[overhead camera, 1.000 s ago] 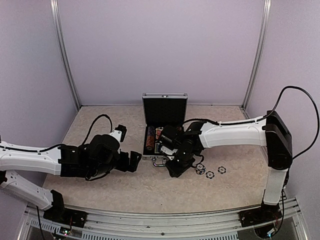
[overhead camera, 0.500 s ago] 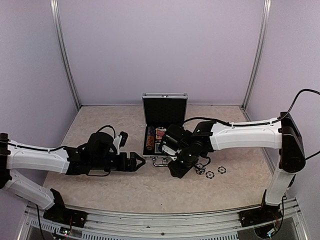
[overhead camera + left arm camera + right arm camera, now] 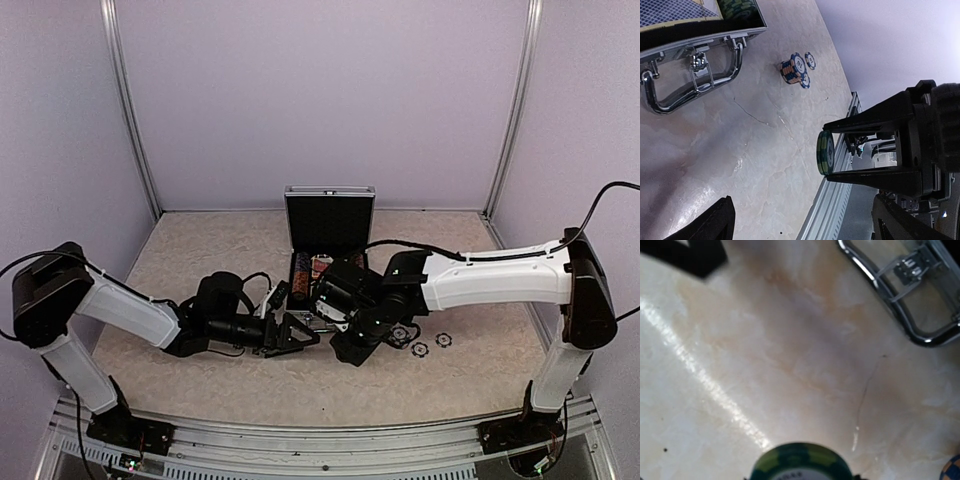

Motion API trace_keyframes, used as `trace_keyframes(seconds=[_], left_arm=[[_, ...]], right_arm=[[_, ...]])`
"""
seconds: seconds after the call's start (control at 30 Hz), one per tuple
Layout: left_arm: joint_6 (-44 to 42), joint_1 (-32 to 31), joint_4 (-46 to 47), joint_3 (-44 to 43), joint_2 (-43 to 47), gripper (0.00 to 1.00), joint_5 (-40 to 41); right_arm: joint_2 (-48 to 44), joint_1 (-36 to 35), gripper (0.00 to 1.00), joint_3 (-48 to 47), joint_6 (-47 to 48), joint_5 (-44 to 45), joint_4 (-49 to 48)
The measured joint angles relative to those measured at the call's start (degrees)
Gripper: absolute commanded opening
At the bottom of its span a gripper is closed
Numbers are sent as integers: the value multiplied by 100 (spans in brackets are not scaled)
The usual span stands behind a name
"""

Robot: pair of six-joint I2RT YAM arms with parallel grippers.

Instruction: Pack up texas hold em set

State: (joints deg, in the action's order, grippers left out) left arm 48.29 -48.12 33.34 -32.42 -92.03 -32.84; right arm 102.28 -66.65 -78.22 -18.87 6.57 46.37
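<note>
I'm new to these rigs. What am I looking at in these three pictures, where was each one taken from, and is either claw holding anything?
The white left arm and right arm are robots with two-finger grippers, bolted at the near edge of a table. The wide picture looks down from above and behind them. The other two come from a camera on each wrist. An open silver case stands mid-table with a card deck and a row of chips inside. A few blue-edged chips lie loose to its right. The right gripper pinches some green chips in front of the case. The left gripper, beside it, is wide open and empty.
</note>
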Motion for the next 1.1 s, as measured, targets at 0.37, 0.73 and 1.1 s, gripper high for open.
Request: trace_keyframes(seconds=[0.37, 0.73, 1.1], left_arm=[[699, -9, 1567, -184, -1021, 88, -811], [1054, -149, 2284, -459, -1659, 83, -1001], [1220, -214, 2638, -535, -1906, 75, -1069]], right_arm=[[0, -85, 12, 0, 4, 13, -42], [0, -122, 12, 2, 22, 9, -105], [0, -129, 12, 31, -2, 20, -33]])
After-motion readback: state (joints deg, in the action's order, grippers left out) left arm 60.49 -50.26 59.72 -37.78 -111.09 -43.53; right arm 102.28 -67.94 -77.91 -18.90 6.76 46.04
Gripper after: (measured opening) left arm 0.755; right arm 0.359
